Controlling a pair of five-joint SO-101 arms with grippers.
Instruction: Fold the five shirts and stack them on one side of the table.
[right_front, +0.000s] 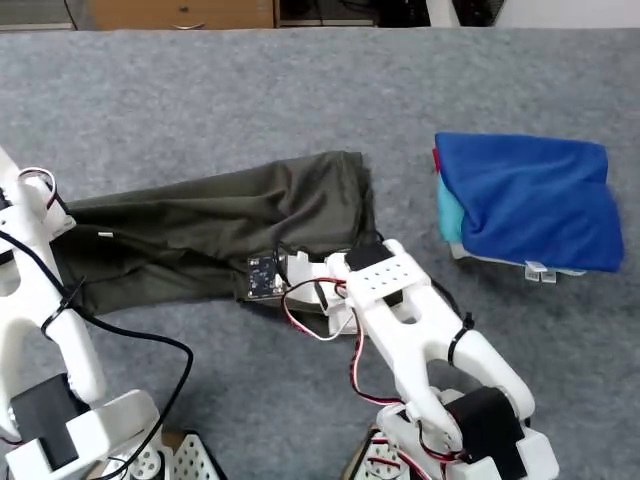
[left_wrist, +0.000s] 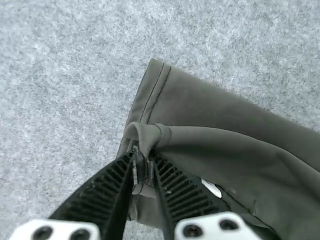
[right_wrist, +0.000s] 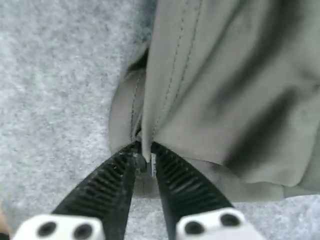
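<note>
A dark olive shirt (right_front: 220, 225) lies stretched across the middle-left of the grey table. At its left end my left gripper (left_wrist: 144, 167) is shut on a bunched fold of the olive shirt (left_wrist: 225, 150), near a stitched hem corner. My right gripper (right_wrist: 144, 159) is shut on the edge of the olive shirt (right_wrist: 225, 90) at the cloth's near right corner, where the right arm (right_front: 400, 300) reaches in. A stack of folded shirts, blue shirt (right_front: 530, 200) on top with a teal layer (right_front: 447, 215) showing beneath, sits at the right side.
The grey carpet-like table surface (right_front: 250, 90) is bare behind the olive shirt. The left arm (right_front: 40, 300) stands at the left edge with its black cable (right_front: 150, 345) looping over the table. A wooden cabinet (right_front: 180, 12) runs along the far edge.
</note>
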